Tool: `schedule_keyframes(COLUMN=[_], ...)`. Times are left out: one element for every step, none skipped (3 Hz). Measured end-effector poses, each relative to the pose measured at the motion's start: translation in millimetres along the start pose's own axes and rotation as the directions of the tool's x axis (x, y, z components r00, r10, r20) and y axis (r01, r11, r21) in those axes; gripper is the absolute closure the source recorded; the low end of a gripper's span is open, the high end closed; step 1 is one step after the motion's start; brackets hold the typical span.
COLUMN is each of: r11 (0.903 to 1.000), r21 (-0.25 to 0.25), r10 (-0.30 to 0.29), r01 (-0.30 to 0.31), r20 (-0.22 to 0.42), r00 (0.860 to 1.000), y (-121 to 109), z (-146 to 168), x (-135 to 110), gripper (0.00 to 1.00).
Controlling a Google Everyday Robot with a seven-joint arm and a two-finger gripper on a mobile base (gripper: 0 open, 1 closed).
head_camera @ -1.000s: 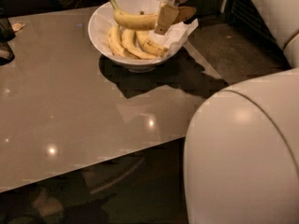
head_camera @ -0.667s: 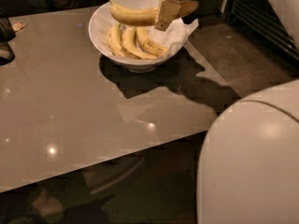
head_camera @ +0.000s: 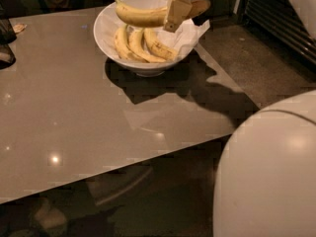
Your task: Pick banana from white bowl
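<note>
Banana (head_camera: 140,17), long, gently curved and deep yellow, hangs crosswise above the far half of the wide, round, glossy white bowl (head_camera: 143,67), raised clear of what lies below it. Its greenish stem points up and to the left over the bowl's rim, and its brownish tip juts out past the right side. The robot's two-finger gripper (head_camera: 176,19) reaches down from the top edge and is clenched on the banana toward its right end: one tan, flat finger (head_camera: 177,11) crosses the front of the fruit, and the other finger is hidden behind it. Below the banana, three shorter, paler yellow bananas (head_camera: 139,46) lie side by side in the bowl on crumpled white paper lining (head_camera: 195,31), which spills over the right rim. The bowl stands near the far right corner of a smooth, grey-brown reflective table (head_camera: 74,112), casting a dark shadow toward the near side. The robot's rounded white body (head_camera: 271,181) fills the lower right corner
</note>
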State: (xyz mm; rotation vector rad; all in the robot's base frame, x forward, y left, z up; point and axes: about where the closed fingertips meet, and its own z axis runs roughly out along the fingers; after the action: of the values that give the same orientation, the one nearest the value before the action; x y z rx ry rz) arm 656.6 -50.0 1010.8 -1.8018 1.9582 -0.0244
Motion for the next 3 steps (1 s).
schedule_keyframes(r11=[0.9998, 0.9989, 0.9970], r21=[0.017, 0.020, -0.019], r10=[0.014, 0.043, 0.074], r01=[-0.014, -0.043, -0.074], r20=[0.000, -0.014, -0.013], r00=[1.000, 0.999, 0.997], y=[17.7, 52.3, 89.8], z=[-11.4, -20.0, -14.4], x=[4.2, 11.5, 24.7], gripper=[1.00, 1.00, 1.00])
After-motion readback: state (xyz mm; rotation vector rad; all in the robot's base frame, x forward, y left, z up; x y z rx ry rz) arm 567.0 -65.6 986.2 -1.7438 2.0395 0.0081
